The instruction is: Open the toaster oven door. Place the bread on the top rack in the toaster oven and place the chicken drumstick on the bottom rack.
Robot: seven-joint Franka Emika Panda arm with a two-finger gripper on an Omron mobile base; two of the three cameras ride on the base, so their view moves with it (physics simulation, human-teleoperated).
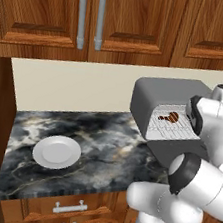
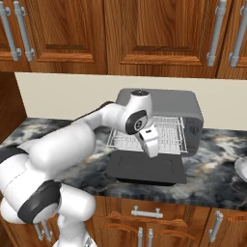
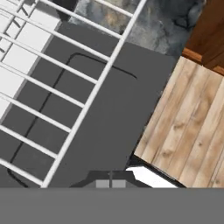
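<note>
Door [image 2: 147,169] of the toaster oven [image 2: 185,110] down flat, hinged at its lower edge, lying over the counter [image 1: 98,147] in front of the box. Only one wire shelf drawn partly forward.

Gripper [image 2: 151,144] hangs just in front of the oven mouth, above the lowered door, pointing down. In the hand view the two finger tips [image 3: 103,184] sit pressed together with no gap and nothing between them: shut, empty.

Chicken drumstick [image 1: 169,116] already lies on a wire shelf inside the cavity, dark reddish-brown, long axis running roughly across the oven's width. Which shelf it rests on I cannot settle from here; the bottom rack [image 3: 65,94] is the grid the hand looks down on, door beneath it. Top rack [image 2: 166,126] shows behind the wrist.

Bread: hidden or too small to pick out.

White plate [image 1: 57,151] well off to the left on the counter.

Judgement: the drumstick lies back and inward from the hand, so any further move means retreating outward, away from the mouth.
</note>
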